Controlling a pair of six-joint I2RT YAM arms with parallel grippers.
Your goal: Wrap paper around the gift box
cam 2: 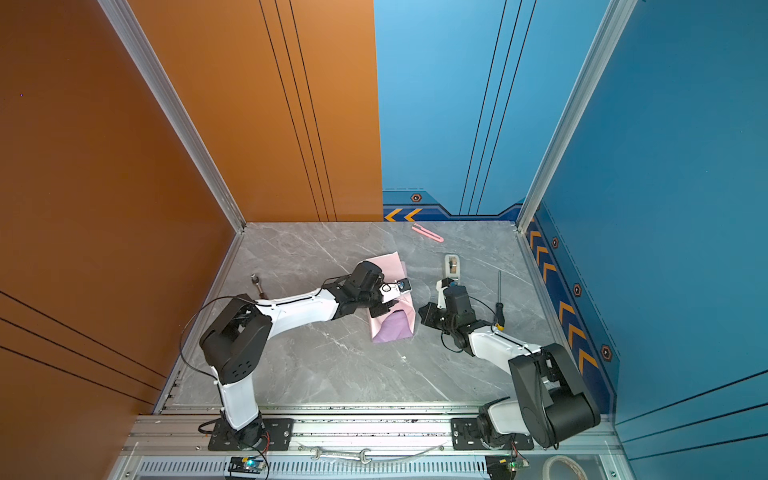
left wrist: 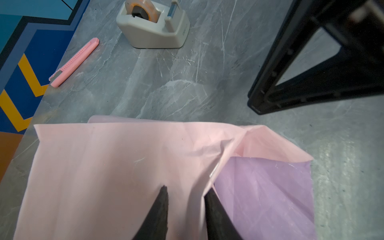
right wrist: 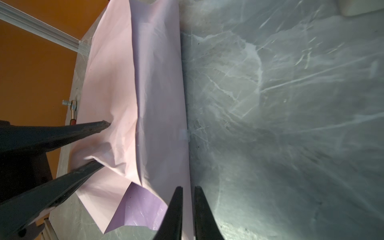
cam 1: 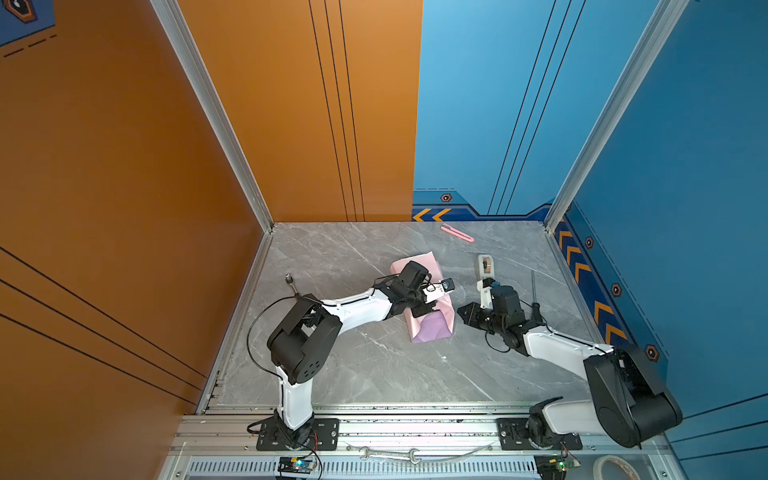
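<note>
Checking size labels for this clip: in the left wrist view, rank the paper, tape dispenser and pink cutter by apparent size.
1. paper, nearest the camera.
2. tape dispenser, cropped by the frame.
3. pink cutter, similar length but much thinner.

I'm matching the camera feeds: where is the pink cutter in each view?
Both top views: cutter far back on the table, right of centre.
Left wrist: cutter beside the dispenser.
Right wrist: not in it.
Shared landmark: the paper, in all four.
</note>
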